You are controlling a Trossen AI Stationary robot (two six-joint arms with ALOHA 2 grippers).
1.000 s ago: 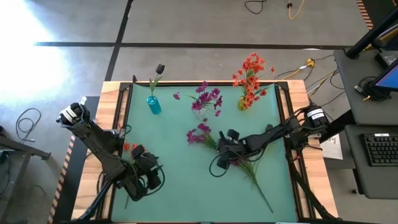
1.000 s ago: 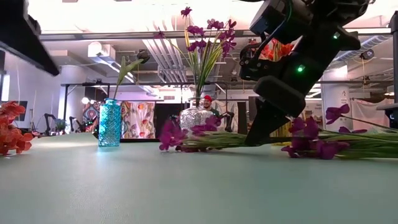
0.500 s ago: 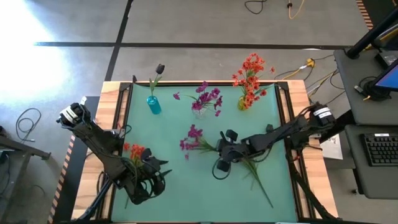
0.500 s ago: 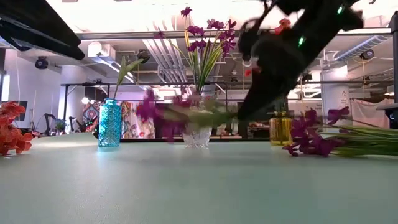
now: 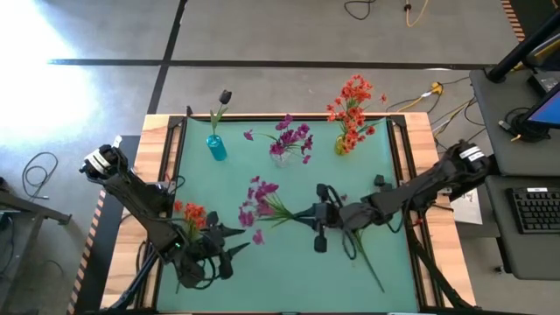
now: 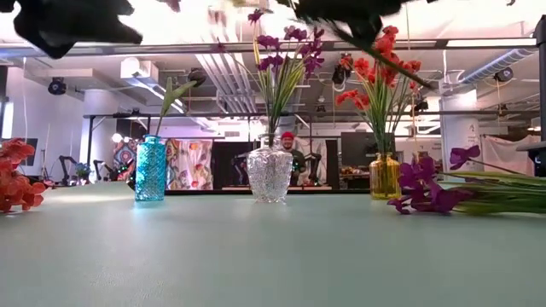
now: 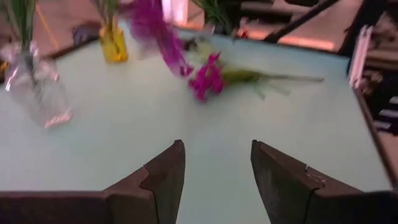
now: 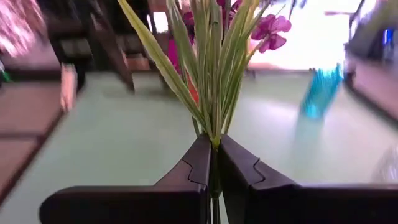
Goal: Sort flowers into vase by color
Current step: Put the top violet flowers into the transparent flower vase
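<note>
Right hand (image 5: 308, 213) clamped tight on the green stem of a magenta flower (image 5: 256, 203), lifted off the worktop (image 5: 289, 271); blooms stick out past the fingertips toward the left arm. In the right wrist view the fingers (image 8: 199, 163) pinch the stem bundle with leaves fanning out ahead.

Second magenta flower (image 5: 360, 248) lies flat on the worktop just behind and beside the right hand, stem running toward the near right corner; low view shows its blooms (image 6: 426, 192) resting on the surface.

Left hand (image 5: 229, 242) at near left of the worktop, fingers (image 7: 163, 177) parted, holding nothing. Orange flower (image 5: 190, 213) lies right beside the left arm, just behind the hand.

Far edge, well beyond both hands: blue vase (image 5: 216, 147) with a dark bud (image 5: 225, 96), clear vase (image 5: 279, 156) with magenta flowers, yellow vase (image 5: 341, 144) with orange flowers.

A person shows in the room behind the clear vase in the low view.
</note>
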